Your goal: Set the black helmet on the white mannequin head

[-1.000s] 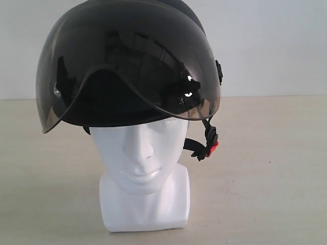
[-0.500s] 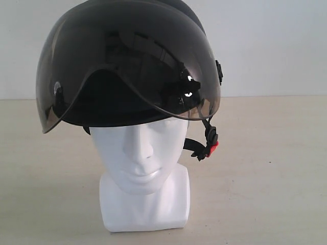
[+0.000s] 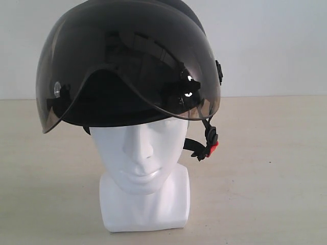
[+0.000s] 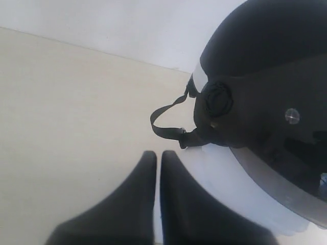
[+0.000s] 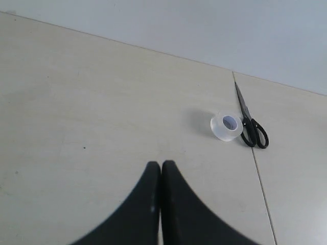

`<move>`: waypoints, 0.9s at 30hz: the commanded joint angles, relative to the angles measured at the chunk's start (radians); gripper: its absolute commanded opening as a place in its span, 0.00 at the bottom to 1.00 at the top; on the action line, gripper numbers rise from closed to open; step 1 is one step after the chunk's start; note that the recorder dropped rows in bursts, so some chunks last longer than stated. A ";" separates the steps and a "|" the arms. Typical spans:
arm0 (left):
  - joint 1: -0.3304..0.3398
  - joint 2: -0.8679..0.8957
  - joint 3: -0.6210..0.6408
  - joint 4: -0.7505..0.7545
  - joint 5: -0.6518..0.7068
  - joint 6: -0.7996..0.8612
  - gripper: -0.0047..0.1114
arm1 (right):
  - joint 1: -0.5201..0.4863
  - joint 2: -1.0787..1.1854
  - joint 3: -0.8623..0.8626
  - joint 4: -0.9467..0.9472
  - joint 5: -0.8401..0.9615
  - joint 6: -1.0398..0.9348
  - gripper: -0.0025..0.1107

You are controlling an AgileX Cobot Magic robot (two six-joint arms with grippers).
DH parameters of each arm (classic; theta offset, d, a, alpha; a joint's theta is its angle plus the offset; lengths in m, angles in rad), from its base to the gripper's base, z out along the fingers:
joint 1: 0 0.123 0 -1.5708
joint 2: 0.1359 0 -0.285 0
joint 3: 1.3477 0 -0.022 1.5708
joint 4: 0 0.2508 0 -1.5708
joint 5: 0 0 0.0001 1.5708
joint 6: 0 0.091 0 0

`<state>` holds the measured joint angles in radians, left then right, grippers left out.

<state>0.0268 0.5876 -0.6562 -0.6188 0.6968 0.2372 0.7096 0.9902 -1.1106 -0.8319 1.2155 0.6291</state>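
Observation:
The black helmet (image 3: 127,56) sits on top of the white mannequin head (image 3: 143,153), its smoky visor raised over the brow and the face showing below. The chin strap hangs loose at the side with its red buckle (image 3: 213,147). In the left wrist view the helmet (image 4: 265,66) and a part of the white mannequin head (image 4: 230,178) lie just beyond my left gripper (image 4: 158,153), which is shut, holds nothing and stands apart from the strap loop (image 4: 163,122). My right gripper (image 5: 161,163) is shut and empty above bare table, away from the helmet.
A roll of clear tape (image 5: 226,126) and black scissors (image 5: 250,122) lie on the beige table (image 5: 76,102) beyond the right gripper, near a seam in the tabletop. A pale wall runs behind the table.
A dark shape seen through the visor's left edge has sunk lower and shifted slightly left. Helmet and mannequin head have not moved.

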 commanded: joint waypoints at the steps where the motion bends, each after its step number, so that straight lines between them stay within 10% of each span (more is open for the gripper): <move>1: -0.003 -0.003 -0.008 -0.013 0.010 0.006 0.08 | -0.002 -0.003 -0.006 0.021 -0.075 0.032 0.02; 12: -0.003 -0.003 -0.008 -0.013 0.001 0.034 0.08 | -0.002 -0.001 -0.006 0.584 -0.610 -0.490 0.02; 20: -0.003 -0.003 -0.008 -0.013 -0.012 0.038 0.08 | -0.023 -0.001 -0.007 0.477 -0.622 -0.260 0.02; 27: -0.003 -0.003 -0.008 -0.024 -0.063 0.050 0.08 | -0.237 0.097 -0.007 0.570 -0.590 -0.328 0.02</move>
<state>0.0268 0.5876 -0.6562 -0.6268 0.6697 0.2741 0.5511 1.0300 -1.1145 -0.3242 0.6165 0.3592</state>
